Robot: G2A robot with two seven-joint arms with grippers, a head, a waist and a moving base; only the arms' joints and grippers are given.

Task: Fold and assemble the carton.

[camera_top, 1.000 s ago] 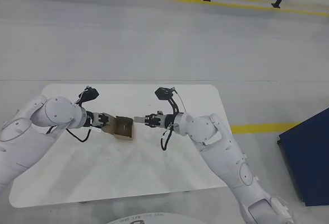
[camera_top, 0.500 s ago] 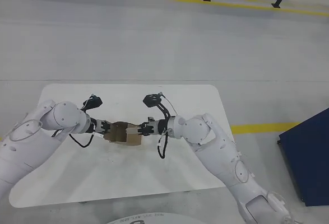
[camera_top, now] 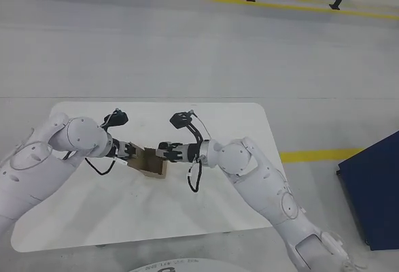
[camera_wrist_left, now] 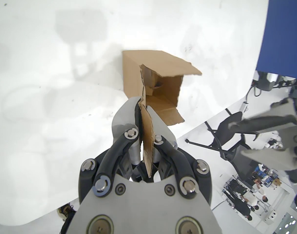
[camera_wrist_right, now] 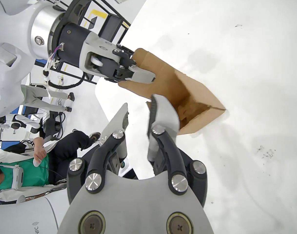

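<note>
Closed in from 3 o'clock since a second ago: right gripper (camera_top: 164,151), then standing off from the small brown corrugated-cardboard carton (camera_top: 148,162), now at its 2 o'clock edge. Turned and tipped a little as well, that carton.

Spread moderately wide at the grey metal fingers (camera_wrist_right: 163,113), with nothing clasped; one pad laid across the rim of the open mouth, the other out in free air. Cannot tell whether that pad presses the rim or merely overlaps it; hides part of the near wall either way. Blurred and cut by the frame edge where caught from the left wrist.

Clamped fully at the left gripper (camera_wrist_left: 141,103), at the carton's 9 o'clock: black linkages, silver pads, pinching a ragged-edged flap seen edge-on.

Deep inside the box, too shadowed to read beyond one inner flap folded in. Matte board, fluted raw edges, sharp creases; one flap jutting out flat like a roof, another drooping below the mouth.

Sits tilted near the middle of the smooth white round-cornered table (camera_top: 185,211), a touch toward 12 o'clock; cannot tell how much of the base touches. Faint dark scuff marks (camera_wrist_right: 265,152) on the tabletop near the box.
</note>
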